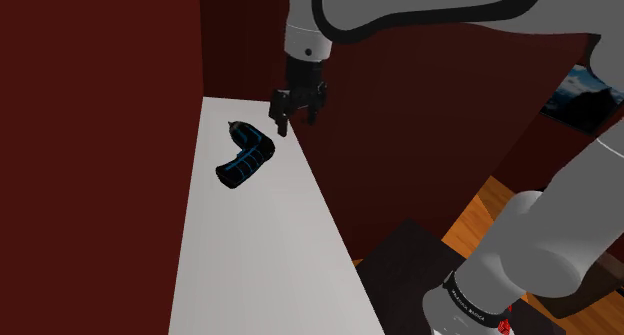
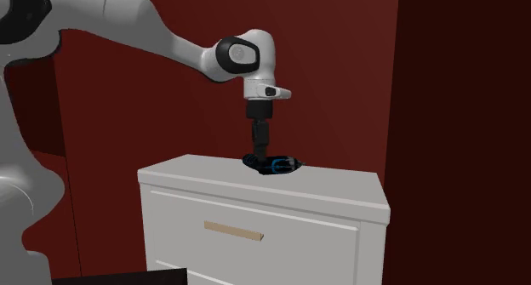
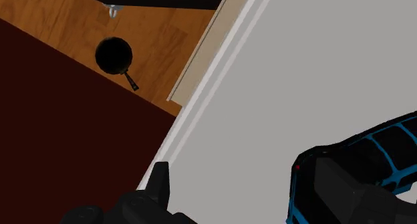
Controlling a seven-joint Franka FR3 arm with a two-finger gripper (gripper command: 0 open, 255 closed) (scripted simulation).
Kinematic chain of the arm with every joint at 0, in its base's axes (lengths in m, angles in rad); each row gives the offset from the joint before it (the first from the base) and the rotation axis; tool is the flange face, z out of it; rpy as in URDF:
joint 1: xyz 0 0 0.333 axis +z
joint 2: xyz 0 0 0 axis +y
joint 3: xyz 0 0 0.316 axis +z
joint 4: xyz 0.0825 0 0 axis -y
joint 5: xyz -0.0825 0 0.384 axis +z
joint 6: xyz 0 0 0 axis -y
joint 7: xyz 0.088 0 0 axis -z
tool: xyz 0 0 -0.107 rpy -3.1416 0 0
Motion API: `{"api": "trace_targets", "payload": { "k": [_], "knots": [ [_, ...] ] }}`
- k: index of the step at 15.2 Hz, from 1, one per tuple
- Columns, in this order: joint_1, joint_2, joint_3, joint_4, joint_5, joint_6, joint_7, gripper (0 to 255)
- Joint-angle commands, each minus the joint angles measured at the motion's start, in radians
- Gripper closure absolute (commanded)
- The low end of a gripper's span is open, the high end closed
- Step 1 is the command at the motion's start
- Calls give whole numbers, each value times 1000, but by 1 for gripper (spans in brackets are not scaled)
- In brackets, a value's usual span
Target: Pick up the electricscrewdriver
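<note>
Wall: dark red wall at the shoulder view's left, running along the dresser's left side.
Dresser: white dresser with a tan handle on its drawer front.
Electric screwdriver: the black electric screwdriver with blue lines lies on its side on the dresser top, toward the far end, its body bent.
Gripper: the gripper points down, just right of the electric screwdriver in the shoulder view. Its fingers are spread with nothing between them, and I cannot tell whether they touch the tool.
Frying pan: a black frying pan sits on the wooden floor beside the dresser.
</note>
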Motion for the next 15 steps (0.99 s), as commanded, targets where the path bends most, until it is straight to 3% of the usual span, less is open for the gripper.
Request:
{"api": "trace_targets", "payload": {
  "k": [1, 7, 15],
  "knots": [
    [11, 77, 20, 82, -24, -10, 44, 0],
    [72, 307, 58, 345, -110, -61, 162, 0],
    [70, 314, 54, 253, -115, 38, 170, 0]
  ]
}}
